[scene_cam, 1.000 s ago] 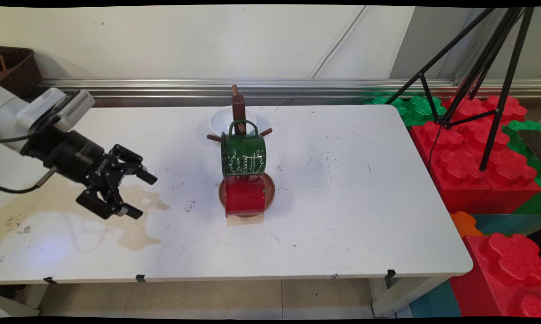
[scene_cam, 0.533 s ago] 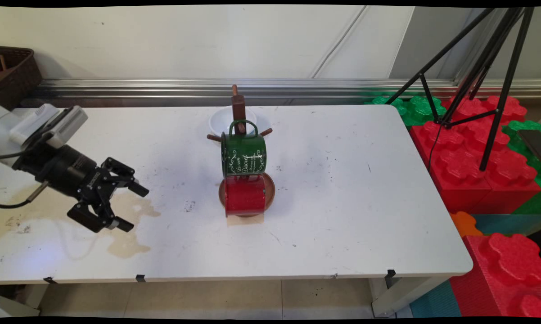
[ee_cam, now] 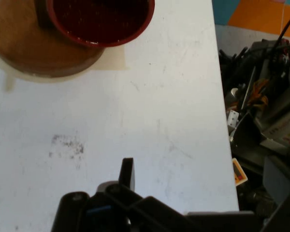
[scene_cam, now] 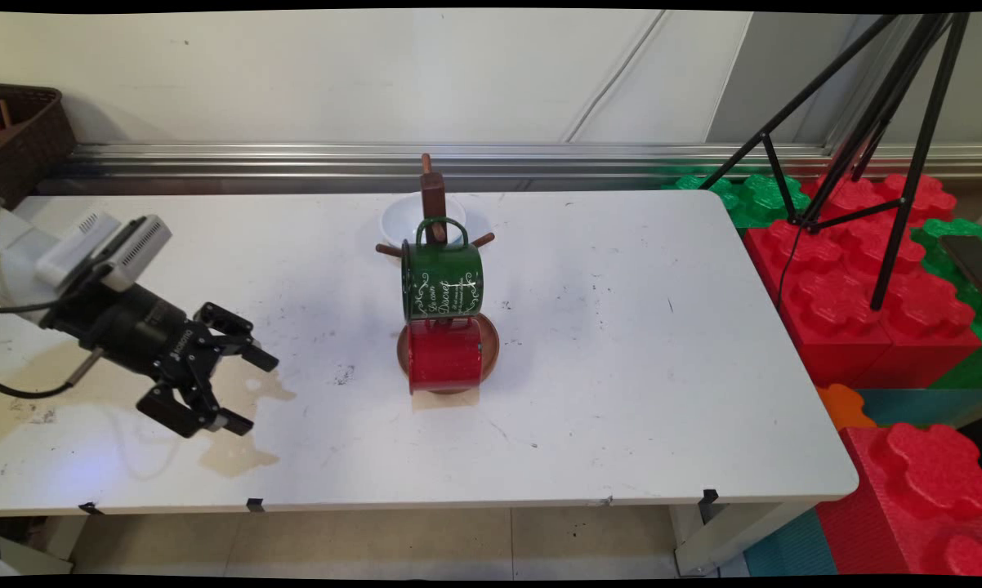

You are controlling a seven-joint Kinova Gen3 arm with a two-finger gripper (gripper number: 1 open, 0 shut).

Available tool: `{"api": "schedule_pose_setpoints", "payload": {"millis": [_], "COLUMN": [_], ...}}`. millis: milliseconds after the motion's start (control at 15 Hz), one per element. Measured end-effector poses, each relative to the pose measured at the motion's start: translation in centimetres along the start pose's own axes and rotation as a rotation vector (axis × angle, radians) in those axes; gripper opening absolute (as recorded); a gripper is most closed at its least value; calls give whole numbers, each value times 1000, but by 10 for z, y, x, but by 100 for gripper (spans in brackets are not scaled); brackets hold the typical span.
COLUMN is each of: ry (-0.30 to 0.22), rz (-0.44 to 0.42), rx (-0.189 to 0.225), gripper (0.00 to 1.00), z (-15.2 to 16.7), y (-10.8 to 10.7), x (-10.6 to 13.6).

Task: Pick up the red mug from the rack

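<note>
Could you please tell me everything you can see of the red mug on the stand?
The red mug is a speckled, glossy cup that looks like enamelled metal, with a darker rim. It hangs low on the wooden mug stand, lying on its side with its open mouth facing the table's left end, where the hand view looks into it. It sits just above the stand's round wooden base, directly under the green mug, which appears to touch its top. Its handle is hidden. The end effector is far to its left, open and empty.

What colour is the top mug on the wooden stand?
Green enamel mug with white lettering; main view shows it best.
</note>
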State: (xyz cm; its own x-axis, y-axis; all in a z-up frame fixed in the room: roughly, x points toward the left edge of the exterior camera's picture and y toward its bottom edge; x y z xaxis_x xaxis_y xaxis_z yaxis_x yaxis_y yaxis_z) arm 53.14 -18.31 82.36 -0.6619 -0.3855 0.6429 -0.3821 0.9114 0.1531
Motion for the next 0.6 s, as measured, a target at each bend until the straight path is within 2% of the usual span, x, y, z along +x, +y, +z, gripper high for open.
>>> {"api": "schedule_pose_setpoints", "payload": {"millis": [600], "ry": [36], "rz": [-17], "rx": [24], "gripper": [100], "z": [38], "y": [1], "x": [12]}}
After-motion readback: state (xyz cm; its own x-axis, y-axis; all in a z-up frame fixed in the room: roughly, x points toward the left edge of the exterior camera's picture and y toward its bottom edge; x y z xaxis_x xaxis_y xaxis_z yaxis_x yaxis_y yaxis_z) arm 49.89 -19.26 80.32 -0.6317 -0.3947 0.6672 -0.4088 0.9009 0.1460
